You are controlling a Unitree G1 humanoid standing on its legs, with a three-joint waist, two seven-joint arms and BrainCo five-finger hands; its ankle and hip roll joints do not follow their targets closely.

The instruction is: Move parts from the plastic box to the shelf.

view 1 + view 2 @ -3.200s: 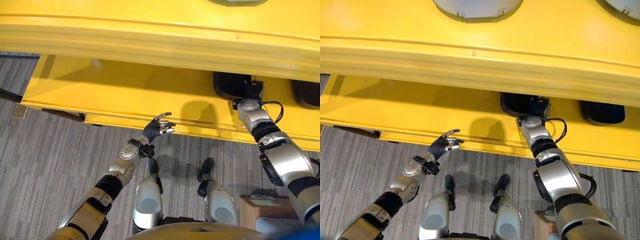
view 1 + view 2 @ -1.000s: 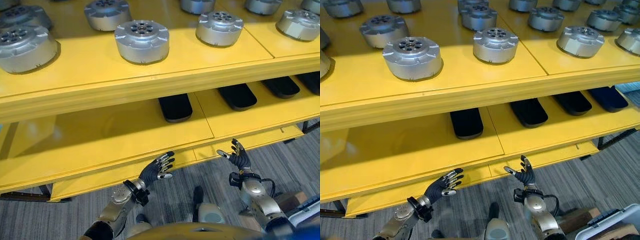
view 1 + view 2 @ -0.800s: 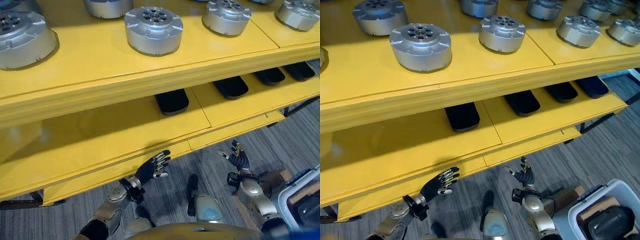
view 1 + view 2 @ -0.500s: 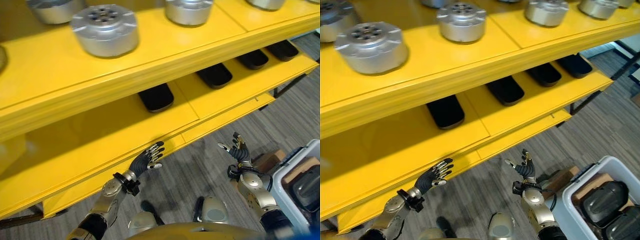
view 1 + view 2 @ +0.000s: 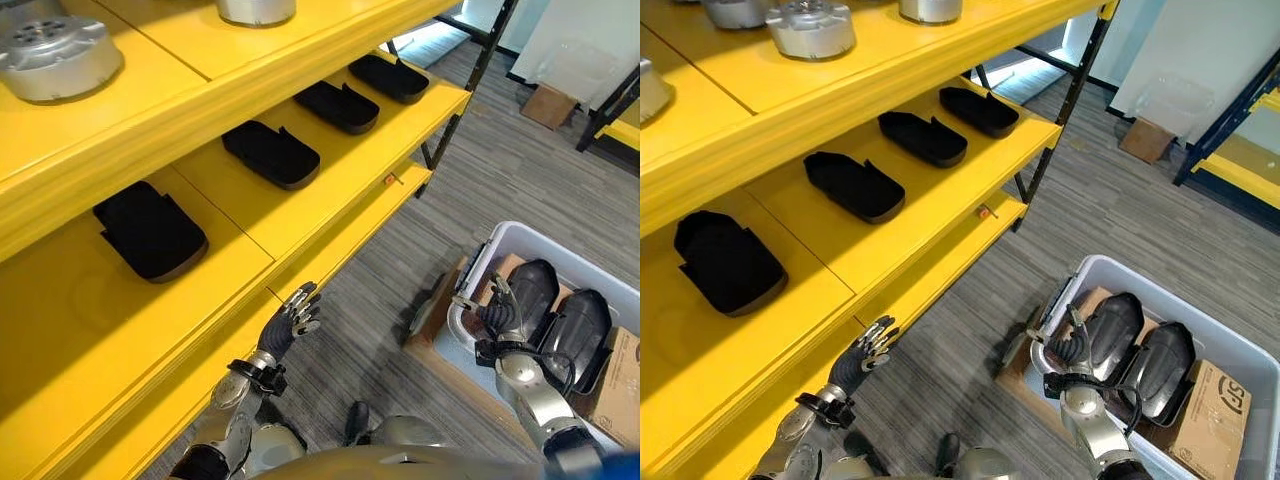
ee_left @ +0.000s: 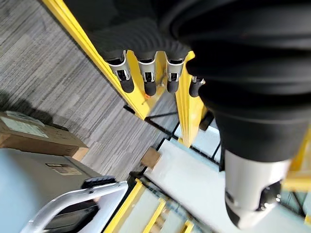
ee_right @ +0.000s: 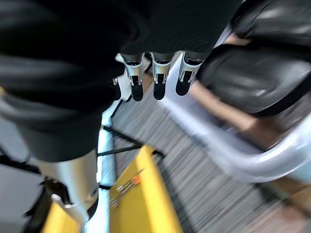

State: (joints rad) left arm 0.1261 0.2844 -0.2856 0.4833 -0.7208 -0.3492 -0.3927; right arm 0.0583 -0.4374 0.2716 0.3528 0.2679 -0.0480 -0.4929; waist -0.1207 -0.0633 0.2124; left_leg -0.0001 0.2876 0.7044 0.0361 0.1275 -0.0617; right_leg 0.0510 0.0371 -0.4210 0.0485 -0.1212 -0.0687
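Two glossy black parts [image 5: 1135, 355], translucent plastic box [image 5: 1240, 352]

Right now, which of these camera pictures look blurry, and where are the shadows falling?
Right wrist view: the black parts and the plastic box rim are smeared with blur, while the right hand stays fairly crisp. Left wrist view: the left hand cover is soft from closeness. Eye views: sharp; the upper shelf shades the lower shelf's back.
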